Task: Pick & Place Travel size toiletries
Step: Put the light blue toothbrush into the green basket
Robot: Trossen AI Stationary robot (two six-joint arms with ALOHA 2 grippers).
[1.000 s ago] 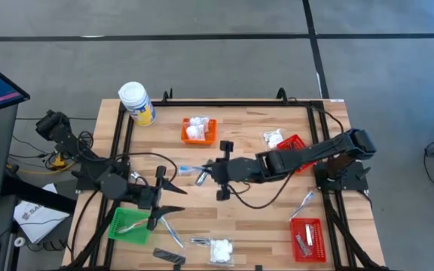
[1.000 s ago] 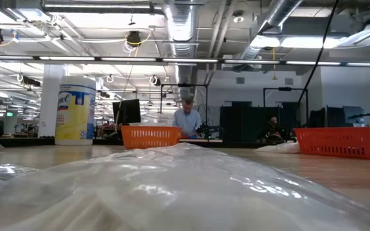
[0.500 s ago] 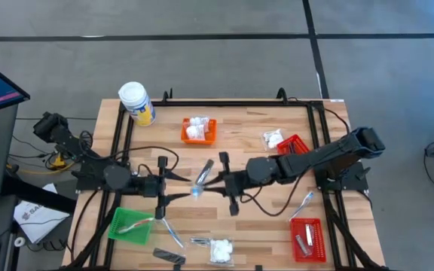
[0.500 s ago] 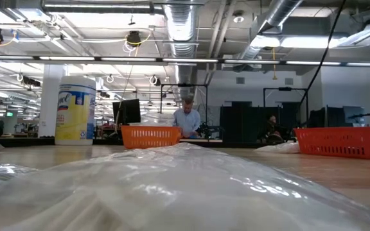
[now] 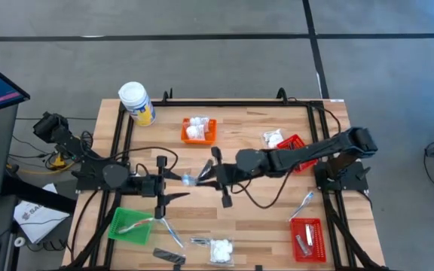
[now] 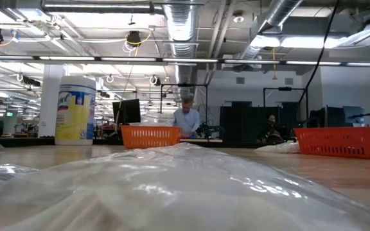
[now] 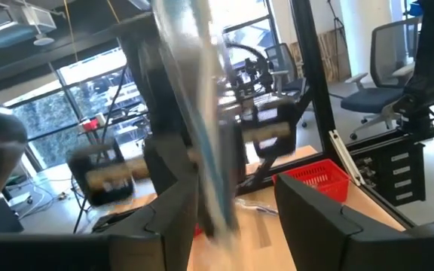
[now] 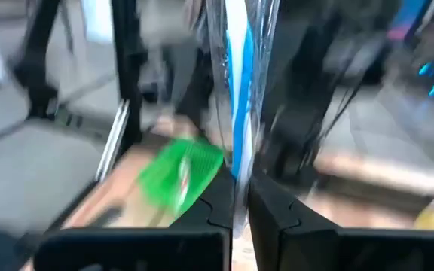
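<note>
– Where is the item under handling?

– The clear-wrapped stick [image 5: 191,179], with a blue strip inside, is held up off the table [image 5: 262,218]. It is near the orange basket [image 5: 199,131], on the side facing the green basket [image 5: 129,225].

– Who has it?

– The right gripper [image 5: 206,175], reaching in from the red-basket side of the orange basket, is clamped tight on one end. Its own camera shows the wrap pinched between the two fingers.

– And the left gripper [image 5: 173,181]?

– It meets the stick's other end. Its fingers stand on either side of the stick with a gap showing along one side, so no grip has closed. That view is badly blurred, and whether the stick touches the other finger I cannot tell.

– Anything obscured?

– From table height, a crumpled clear-wrapped packet [image 6: 185,186] fills the foreground. Both arms and the stick are outside that view. The orange basket's rim and a person far behind it show above the packet. White packets [image 5: 197,128] lie inside the orange basket; their number is unclear.
</note>
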